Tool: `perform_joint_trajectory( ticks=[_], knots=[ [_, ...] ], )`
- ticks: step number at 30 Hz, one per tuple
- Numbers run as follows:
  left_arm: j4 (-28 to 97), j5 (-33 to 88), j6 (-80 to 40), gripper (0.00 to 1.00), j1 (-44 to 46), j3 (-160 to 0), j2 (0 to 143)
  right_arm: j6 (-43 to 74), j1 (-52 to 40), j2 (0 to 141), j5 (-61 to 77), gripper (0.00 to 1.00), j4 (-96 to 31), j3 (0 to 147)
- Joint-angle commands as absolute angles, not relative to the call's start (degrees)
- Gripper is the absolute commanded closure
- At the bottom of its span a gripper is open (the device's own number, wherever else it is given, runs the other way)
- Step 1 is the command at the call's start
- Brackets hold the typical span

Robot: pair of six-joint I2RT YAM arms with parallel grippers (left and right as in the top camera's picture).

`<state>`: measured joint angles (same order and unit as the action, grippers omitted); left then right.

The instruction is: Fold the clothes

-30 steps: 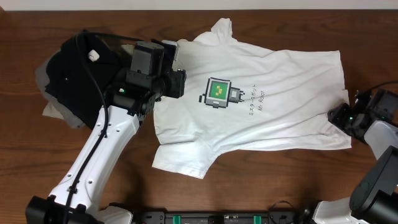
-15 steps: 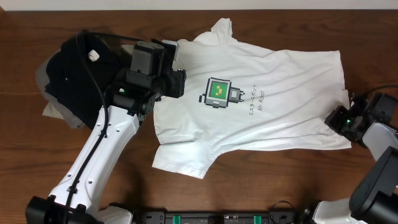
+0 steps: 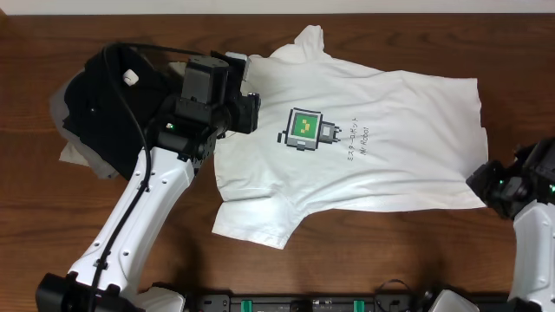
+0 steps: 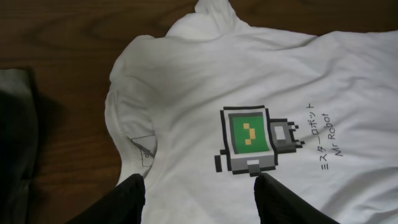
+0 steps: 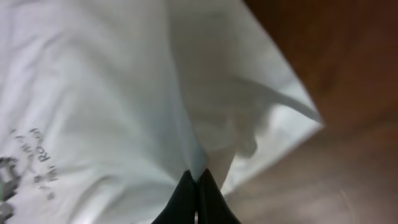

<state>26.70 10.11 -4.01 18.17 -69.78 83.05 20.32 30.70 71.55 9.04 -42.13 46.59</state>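
Observation:
The clothes, a white T-shirt [image 3: 381, 169] with a green-and-grey robot print [image 3: 303, 130], lie spread flat on the wooden table, collar to the left. My left gripper [image 3: 249, 113] hovers open above the collar side; in the left wrist view its gripper [image 4: 199, 183] has both fingers wide apart over the shirt [image 4: 205, 74], with nothing between them. My right gripper [image 3: 487, 185] is at the shirt's hem on the right. In the right wrist view the right gripper [image 5: 198, 180] is shut on a pinch of white shirt fabric [image 5: 112, 93] near the hem corner.
A black folded garment [image 3: 113, 95] with a white tag [image 3: 131, 76] lies at the back left on a grey folded garment [image 3: 78, 154], beside the left arm. Bare wooden table [image 3: 390, 260] surrounds the shirt. A black rail [image 3: 286, 303] runs along the front edge.
The right gripper has shut on the shirt's hem and moved a little right and toward the front, drawing the hem with it. The left arm has barely moved.

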Motion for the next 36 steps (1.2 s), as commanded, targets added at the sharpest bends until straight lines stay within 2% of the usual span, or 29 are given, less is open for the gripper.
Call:
perform_joint_trajectory(
  ticks=[1, 6, 7, 8, 9, 11, 12, 14, 23, 24, 26, 27, 29, 31, 32, 33, 34, 36],
  knots=[
    [26.5, 9.6, -2.8, 0.42, 18.2, -69.7, 82.6, 24.9, 31.1, 71.2, -0.4, 0.99, -44.0, 47.5],
    [26.5, 9.6, -2.8, 0.42, 18.2, -69.7, 82.6, 27.7, 31.1, 71.2, -6.1, 0.98, -46.5, 47.5],
    [26.5, 9.6, -2.8, 0.42, 18.2, -69.7, 82.6, 27.8, 31.1, 71.2, -6.0, 0.94, -45.9, 47.5],
    [26.5, 9.7, -2.8, 0.42, 18.2, -69.7, 82.6, 27.8, 31.1, 71.2, -5.4, 0.83, -45.4, 47.5],
    [26.5, 9.6, -2.8, 0.42, 18.2, -69.7, 82.6, 27.8, 31.1, 71.2, -4.7, 0.67, -45.4, 47.5],
    [26.5, 9.6, -2.8, 0.42, 18.2, -69.7, 82.6, 27.8, 31.1, 71.3, -3.7, 0.44, -45.3, 47.4],
    [26.6, 9.6, -2.8, 0.42, 18.2, -69.7, 82.6, 27.8, 31.1, 71.3, -3.6, 0.39, -45.2, 47.3],
    [26.7, 9.6, -2.8, 0.42, 18.2, -69.7, 82.6, 27.8, 31.1, 71.4, -3.6, 0.34, -44.3, 46.6],
    [27.0, 9.7, -2.8, 0.42, 18.2, -69.7, 82.6, 27.6, 31.1, 77.1, -3.7, 0.37, -38.0, 41.3],
    [27.1, 9.6, -2.8, 0.42, 18.2, -69.7, 82.6, 27.6, 31.1, 78.3, -3.6, 0.39, -36.5, 40.9],
    [27.4, 9.6, -2.6, 0.42, 18.2, -69.6, 82.6, 27.6, 31.1, 81.0, -3.0, 0.57, -32.4, 40.1],
    [27.4, 9.6, -2.6, 0.42, 18.2, -69.6, 82.6, 27.7, 31.1, 82.4, -2.5, 0.59, -30.5, 39.7],
    [27.4, 9.6, -2.4, 0.42, 18.2, -69.6, 82.6, 28.2, 31.1, 85.0, -2.3, 0.55, -27.6, 39.5],
    [27.8, 9.6, -2.4, 0.42, 18.2, -69.6, 82.6, 28.3, 31.1, 87.0, -1.4, 0.56, -25.7, 39.6],
    [28.1, 9.6, -2.4, 0.42, 18.2, -69.6, 82.6, 28.3, 31.1, 87.7, -0.4, 0.58, -25.5, 39.6],
    [28.3, 9.6, -2.4, 0.42, 18.2, -69.6, 82.6, 28.3, 31.1, 88.0, 0.5, 0.69, -25.6, 39.6],
    [28.6, 9.6, -2.4, 0.42, 18.2, -69.6, 82.6, 28.3, 31.1, 88.0, 0.6, 0.73, -25.5, 39.6],
    [28.8, 9.6, -2.4, 0.42, 18.2, -69.6, 82.6, 28.2, 31.2, 88.0, 0.4, 0.75, -24.5, 39.6]
  ],
)
